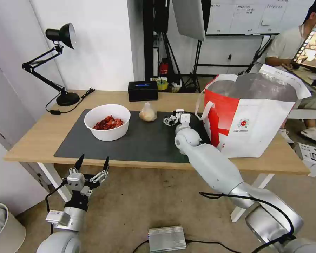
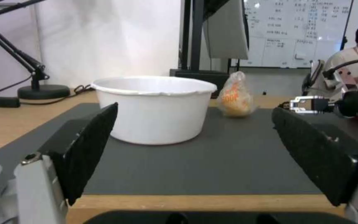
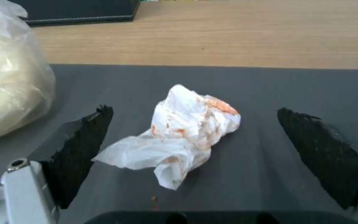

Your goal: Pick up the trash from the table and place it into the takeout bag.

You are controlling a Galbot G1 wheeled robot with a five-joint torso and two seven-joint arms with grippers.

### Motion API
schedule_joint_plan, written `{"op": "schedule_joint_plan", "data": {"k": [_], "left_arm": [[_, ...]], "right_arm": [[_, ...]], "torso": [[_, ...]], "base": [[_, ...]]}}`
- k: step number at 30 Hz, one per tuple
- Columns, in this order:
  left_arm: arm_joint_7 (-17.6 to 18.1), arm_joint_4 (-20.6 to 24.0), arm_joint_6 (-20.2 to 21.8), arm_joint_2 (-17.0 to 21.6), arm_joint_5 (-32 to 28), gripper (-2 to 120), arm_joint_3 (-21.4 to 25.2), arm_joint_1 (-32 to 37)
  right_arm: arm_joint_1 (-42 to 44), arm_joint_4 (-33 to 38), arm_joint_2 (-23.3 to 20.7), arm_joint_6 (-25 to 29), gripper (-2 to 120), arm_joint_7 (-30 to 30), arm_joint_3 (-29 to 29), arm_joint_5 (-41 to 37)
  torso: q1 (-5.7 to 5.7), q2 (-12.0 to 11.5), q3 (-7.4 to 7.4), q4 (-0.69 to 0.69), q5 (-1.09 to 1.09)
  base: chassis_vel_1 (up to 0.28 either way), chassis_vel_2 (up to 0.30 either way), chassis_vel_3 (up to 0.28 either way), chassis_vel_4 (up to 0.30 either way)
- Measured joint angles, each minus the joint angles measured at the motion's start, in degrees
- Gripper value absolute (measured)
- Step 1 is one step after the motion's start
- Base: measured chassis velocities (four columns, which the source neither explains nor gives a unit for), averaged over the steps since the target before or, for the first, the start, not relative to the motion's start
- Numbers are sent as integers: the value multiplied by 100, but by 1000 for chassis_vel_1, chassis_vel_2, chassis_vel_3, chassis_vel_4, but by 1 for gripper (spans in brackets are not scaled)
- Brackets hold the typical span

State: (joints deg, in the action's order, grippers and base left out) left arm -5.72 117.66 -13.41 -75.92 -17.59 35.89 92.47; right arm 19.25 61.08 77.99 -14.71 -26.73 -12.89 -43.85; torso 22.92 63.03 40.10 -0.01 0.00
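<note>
Straddling the crumpled tissue (image 3: 187,133) on the mat (image 3: 270,93), the right pincer (image 3: 195,155) gapes wide, evidently to pinch it; the takeout bag (image 1: 256,126) stands just beside. Left pincer (image 1: 92,165) waits wide above table height, near the front (image 1: 35,137) edge.

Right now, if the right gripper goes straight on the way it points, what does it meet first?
Most likely the crumpled tissue, lying on the mat between the open fingers of the right gripper.

The right arm hides the tissue (image 3: 187,130) in the head view.
</note>
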Motion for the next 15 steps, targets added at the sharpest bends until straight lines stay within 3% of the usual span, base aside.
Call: {"op": "schedule_joint_plan", "data": {"k": [10, 15], "left_arm": [[-4, -70, -34, -25, 28, 100, -62, -20], [-5, -87, -34, -31, 38, 100, -81, -22]], "right_arm": [[15, -159, 73, 47, 100, 45, 105, 97], [53, -235, 98, 49, 89, 56, 162, 142]], "torso": [[0, 0, 0, 0, 0], [0, 0, 0, 0, 0]], "base": [[0, 0, 0, 0], [0, 0, 0, 0]]}}
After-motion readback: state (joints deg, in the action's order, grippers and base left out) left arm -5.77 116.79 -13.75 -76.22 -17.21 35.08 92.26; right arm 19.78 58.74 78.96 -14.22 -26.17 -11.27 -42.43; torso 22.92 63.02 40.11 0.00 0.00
